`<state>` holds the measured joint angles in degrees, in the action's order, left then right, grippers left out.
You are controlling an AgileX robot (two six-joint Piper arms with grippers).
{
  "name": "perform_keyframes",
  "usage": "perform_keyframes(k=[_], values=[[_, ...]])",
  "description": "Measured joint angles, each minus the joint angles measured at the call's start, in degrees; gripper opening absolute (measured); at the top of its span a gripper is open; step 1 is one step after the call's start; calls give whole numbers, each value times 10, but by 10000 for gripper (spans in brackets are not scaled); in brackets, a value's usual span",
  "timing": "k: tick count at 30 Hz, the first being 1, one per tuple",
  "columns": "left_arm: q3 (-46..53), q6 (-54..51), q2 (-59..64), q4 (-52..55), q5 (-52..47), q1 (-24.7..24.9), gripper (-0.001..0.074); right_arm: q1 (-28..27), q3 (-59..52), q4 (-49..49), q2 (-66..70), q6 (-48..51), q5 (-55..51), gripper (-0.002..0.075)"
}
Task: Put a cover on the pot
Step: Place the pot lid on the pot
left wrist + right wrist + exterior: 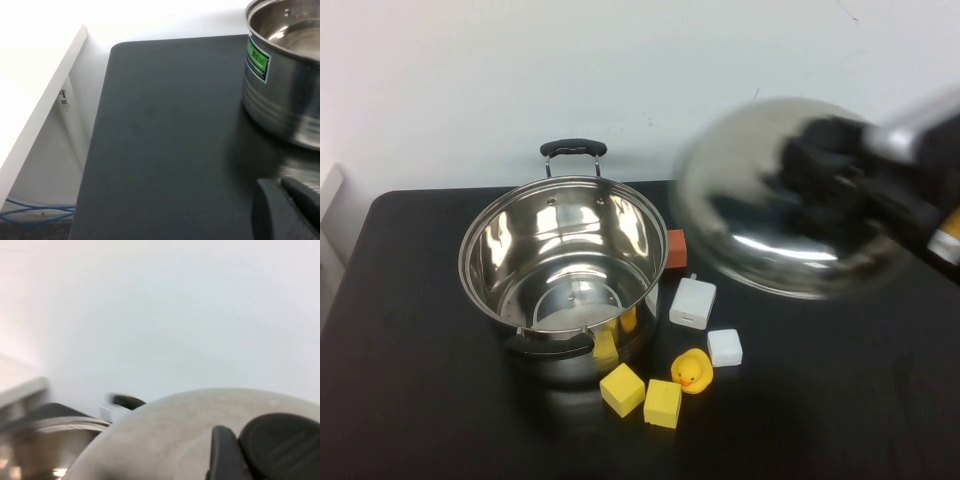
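The large shiny steel pot (500, 240) stands open and empty on the black table, left of centre, with a black loop handle (573, 148) at its far side. My right gripper (825, 160) is shut on the black knob (280, 445) of the domed steel lid (760, 240). It holds the lid tilted in the air, to the right of the pot and above the table. In the right wrist view the lid (165, 435) fills the foreground with the pot's rim (55, 426) beyond it. My left gripper (278, 184) is shut and empty, low over the table beside the pot's wall (285, 100).
Small things lie in front of and right of the pot: two yellow blocks (622, 389) (663, 403), a yellow duck (692, 370), a white plug-in charger, a white block and an orange-red block (676, 249). The table's left edge (100, 125) borders a white panel (45, 100).
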<state>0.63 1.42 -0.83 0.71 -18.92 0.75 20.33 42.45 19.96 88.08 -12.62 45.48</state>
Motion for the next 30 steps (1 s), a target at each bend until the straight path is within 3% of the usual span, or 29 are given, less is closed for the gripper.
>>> perform_keyframes(k=[9, 15, 20, 30], values=[[0, 0, 0, 0, 0, 0, -1, 141, 230, 3, 144, 4, -123, 351], [0, 0, 0, 0, 0, 0, -1, 194, 335, -96, 242, 94, -159, 351], [0, 0, 0, 0, 0, 0, -1, 224, 388, -177, 289, 191, -177, 351], [0, 0, 0, -1, 0, 0, -2, 240, 444, -220, 353, 207, -203, 351]])
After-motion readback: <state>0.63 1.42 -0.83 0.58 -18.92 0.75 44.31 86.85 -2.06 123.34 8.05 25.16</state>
